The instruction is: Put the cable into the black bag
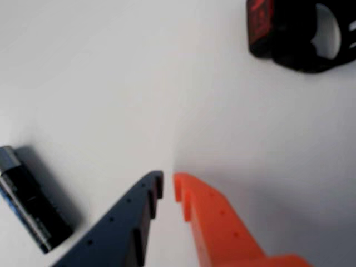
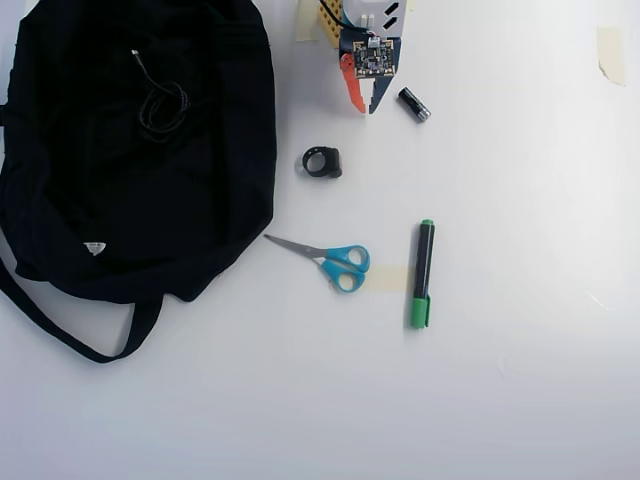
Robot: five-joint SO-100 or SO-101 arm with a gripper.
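The black bag [image 2: 110, 220] fills the left of the overhead view, its strap trailing toward the bottom left. The cable [image 2: 163, 108] lies coiled on top of the bag's fabric, with its plug end pointing up and left. My gripper [image 2: 366, 108] is at the top centre, over bare table and well to the right of the bag. In the wrist view the gripper [image 1: 168, 183] has a dark blue finger [image 1: 130, 217] and an orange finger [image 1: 214, 222] almost tip to tip, shut with nothing between them. Neither bag nor cable shows in the wrist view.
A small black plastic ring [image 2: 322, 162] [image 1: 303, 33] sits below the gripper. A black battery [image 2: 413, 104] [image 1: 30, 197] lies just right of it. Blue-handled scissors [image 2: 325, 258] and a green marker [image 2: 422, 275] lie mid-table. Tape patches mark the white table [image 2: 520, 380].
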